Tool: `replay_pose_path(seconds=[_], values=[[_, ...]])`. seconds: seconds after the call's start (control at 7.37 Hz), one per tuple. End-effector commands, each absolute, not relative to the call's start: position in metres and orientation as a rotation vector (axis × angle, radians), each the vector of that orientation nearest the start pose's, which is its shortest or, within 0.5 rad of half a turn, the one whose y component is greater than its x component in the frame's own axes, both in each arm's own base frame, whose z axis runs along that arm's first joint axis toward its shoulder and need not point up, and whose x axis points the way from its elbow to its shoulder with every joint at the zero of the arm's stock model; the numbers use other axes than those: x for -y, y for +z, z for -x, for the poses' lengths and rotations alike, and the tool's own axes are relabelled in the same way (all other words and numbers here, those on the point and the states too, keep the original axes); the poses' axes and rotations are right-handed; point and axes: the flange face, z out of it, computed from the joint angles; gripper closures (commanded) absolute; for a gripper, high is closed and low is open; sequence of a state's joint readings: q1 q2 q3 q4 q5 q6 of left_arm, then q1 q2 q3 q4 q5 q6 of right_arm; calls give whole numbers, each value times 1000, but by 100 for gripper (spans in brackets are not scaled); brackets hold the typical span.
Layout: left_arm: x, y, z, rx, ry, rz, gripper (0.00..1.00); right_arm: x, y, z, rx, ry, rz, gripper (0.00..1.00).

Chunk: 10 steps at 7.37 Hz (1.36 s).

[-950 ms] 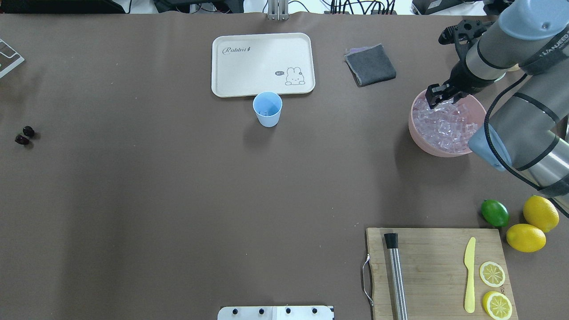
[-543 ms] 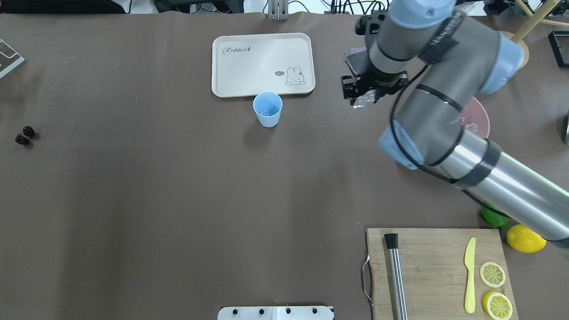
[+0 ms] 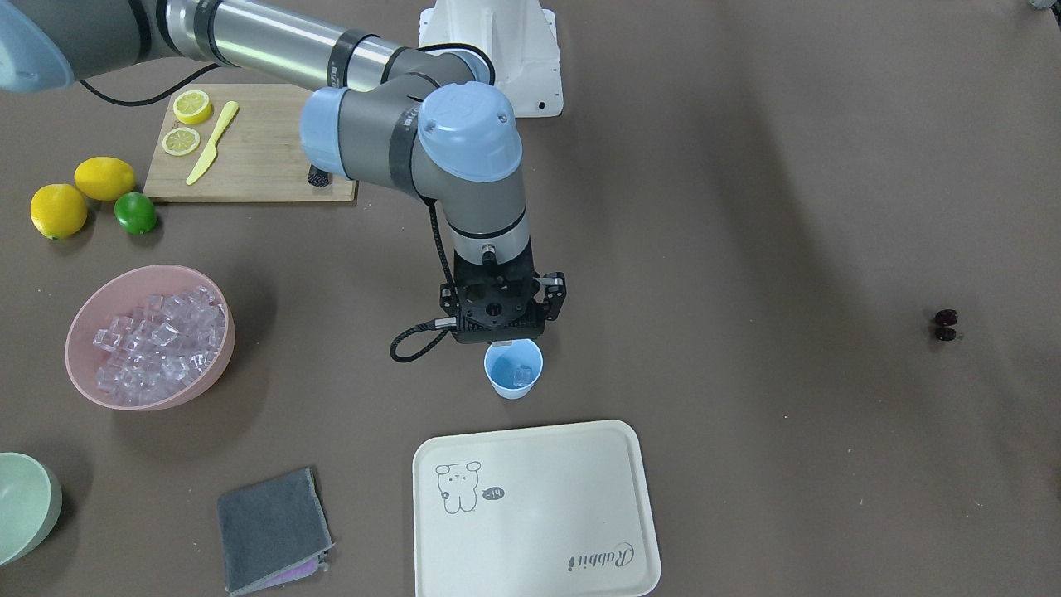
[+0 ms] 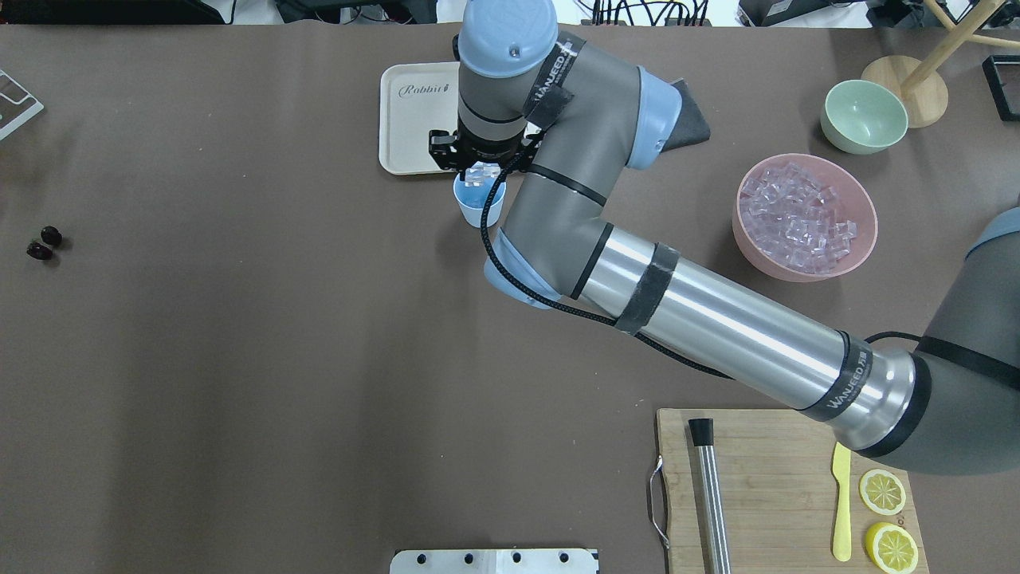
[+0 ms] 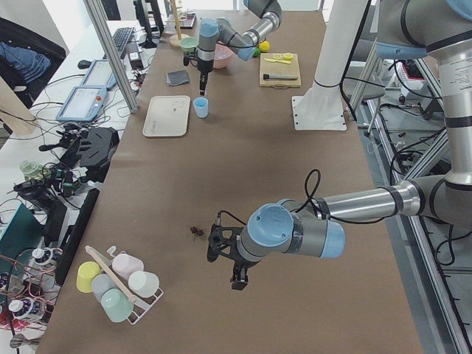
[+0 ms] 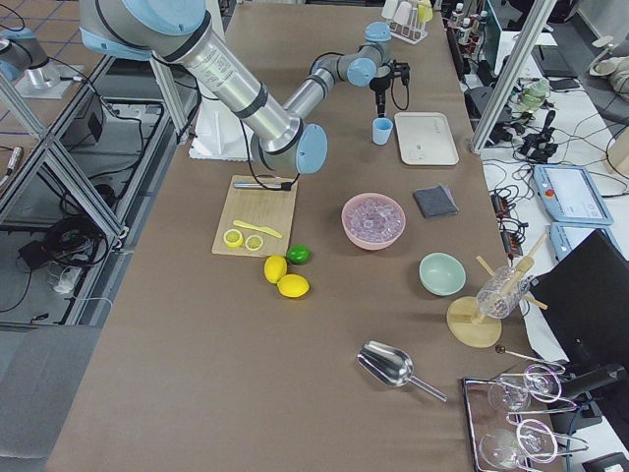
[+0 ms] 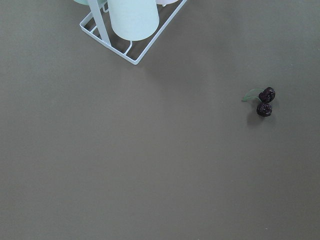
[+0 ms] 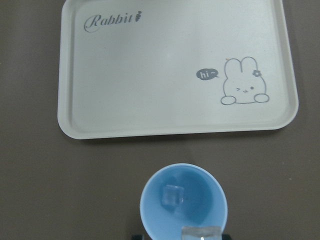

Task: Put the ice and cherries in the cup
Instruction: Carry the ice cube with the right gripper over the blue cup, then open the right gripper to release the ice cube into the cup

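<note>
R fingers (image 4: 464, 166) narrow, pinching one ice cube (image 8: 200, 233) over the cup (image 8: 202, 202), at its rim. A 2nd cube (image 8: 172, 195) lies on the bottom inside. Cup stands upright on the worktop (image 4: 239, 359), just beside the robot-side edge of the rabbit tray (image 4: 414, 127). Rest of the ice (image 4: 797, 215) sits in the pink bowl (image 4: 867, 243), well apart to the robot's R. Cherries (image 4: 44, 243) lie on bare worktop far L. L fingers (image 5: 237, 276) are near them, not touching; wide open.
</note>
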<state>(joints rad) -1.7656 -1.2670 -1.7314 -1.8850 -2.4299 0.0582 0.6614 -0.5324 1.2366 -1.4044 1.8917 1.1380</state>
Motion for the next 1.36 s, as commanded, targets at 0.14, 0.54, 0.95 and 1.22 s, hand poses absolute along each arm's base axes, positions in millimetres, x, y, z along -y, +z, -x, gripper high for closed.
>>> replay_pose_path(seconds=[0.14,0.54,0.95,1.22], values=[[351,673,128,-832,-56,-262,2,572,111,583,906,80,-193,70],[351,675,128,-831,-55,-261,2,576,116,581,893,78,-196,69],[350,674,128,-832,-55,-261,2,577,132,583,865,83,-208,69],[350,675,128,-832,-56,-259,2,574,131,587,861,91,-215,57]])
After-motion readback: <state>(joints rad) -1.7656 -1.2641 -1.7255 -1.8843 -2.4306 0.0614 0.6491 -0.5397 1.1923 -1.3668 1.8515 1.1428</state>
